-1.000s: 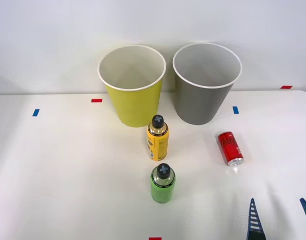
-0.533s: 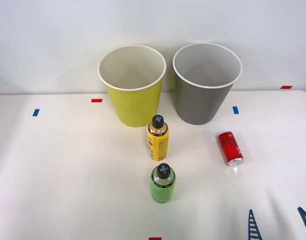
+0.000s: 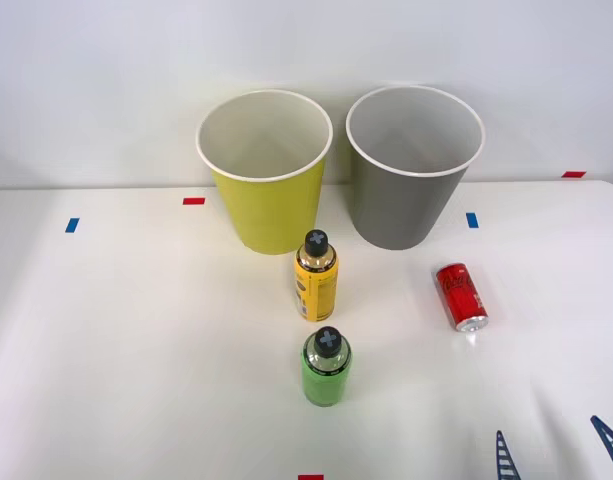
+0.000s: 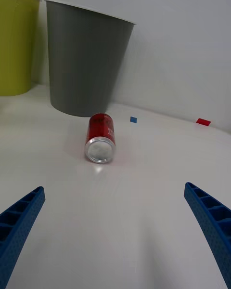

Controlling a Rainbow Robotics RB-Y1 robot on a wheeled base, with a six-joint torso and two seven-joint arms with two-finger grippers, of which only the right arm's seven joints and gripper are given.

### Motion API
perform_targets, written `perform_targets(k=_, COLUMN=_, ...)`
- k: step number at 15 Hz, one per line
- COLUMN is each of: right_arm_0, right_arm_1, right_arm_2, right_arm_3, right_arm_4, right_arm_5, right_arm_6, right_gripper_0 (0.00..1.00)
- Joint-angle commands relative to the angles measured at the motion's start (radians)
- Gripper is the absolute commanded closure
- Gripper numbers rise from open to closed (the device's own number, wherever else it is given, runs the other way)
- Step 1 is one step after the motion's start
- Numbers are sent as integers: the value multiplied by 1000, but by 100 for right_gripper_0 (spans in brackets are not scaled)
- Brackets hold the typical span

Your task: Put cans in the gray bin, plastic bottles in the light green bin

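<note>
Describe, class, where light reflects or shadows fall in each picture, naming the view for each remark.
Right wrist view: the lying red metal can shows a bright silver end and casts a pale glint on the white table just before it. Front view: the same glint beside the can; soft shadows sit inside the yellow-green bin and gray bin.

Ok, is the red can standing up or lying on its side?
Lying on its side. The red can rests lengthwise on the table, its silver end facing the open right gripper, in front of the gray bin.
</note>
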Motion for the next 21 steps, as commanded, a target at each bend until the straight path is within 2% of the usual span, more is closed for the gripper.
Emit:
perform_targets(k=1, right_arm_0=5, right_arm_1=12, right_arm_2=0, right_arm_3=-1, right_arm_4=4, right_arm_5=0, right_arm_6=1, right_gripper_0=0)
perform_targets(k=21, right_arm_0=5, right_arm_1=12, right_arm_2=0, right_arm_3=-1, right_arm_4=4, right_arm_5=0, right_arm_6=1, right_gripper_0=0)
